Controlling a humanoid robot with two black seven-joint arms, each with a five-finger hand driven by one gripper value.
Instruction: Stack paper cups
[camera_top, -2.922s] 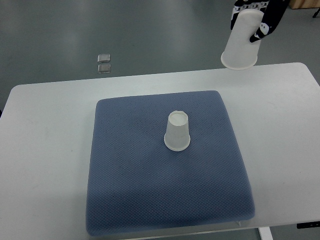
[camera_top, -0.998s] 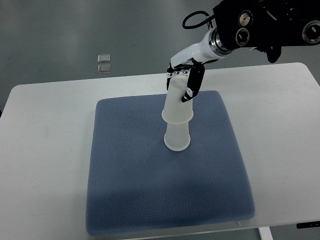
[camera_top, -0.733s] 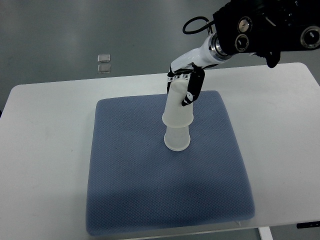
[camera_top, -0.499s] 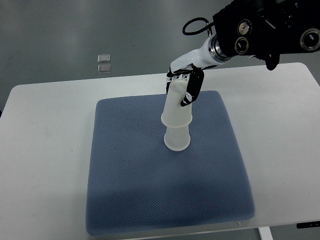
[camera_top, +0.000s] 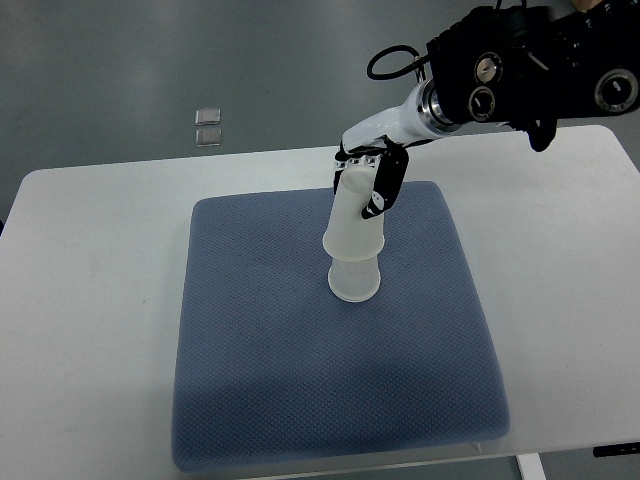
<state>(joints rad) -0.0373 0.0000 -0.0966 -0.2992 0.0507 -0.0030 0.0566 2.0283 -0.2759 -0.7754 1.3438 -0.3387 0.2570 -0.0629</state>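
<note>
A white paper cup (camera_top: 354, 281) stands upside down in the middle of the blue mat (camera_top: 260, 350). My right hand (camera_top: 366, 181) is shut on a second upside-down paper cup (camera_top: 355, 222) and holds it over the first one. The held cup's rim overlaps the top of the standing cup and it leans a little to the right at its top. My right arm (camera_top: 500, 75) comes in from the upper right. My left arm is out of view.
The blue mat lies on a white table (camera_top: 90, 300). Two small clear squares (camera_top: 208, 125) lie on the grey floor beyond the table's far edge.
My right hand has brought the held cup from the upper right down over the standing cup. In the last second it has sunk slightly lower onto it.
</note>
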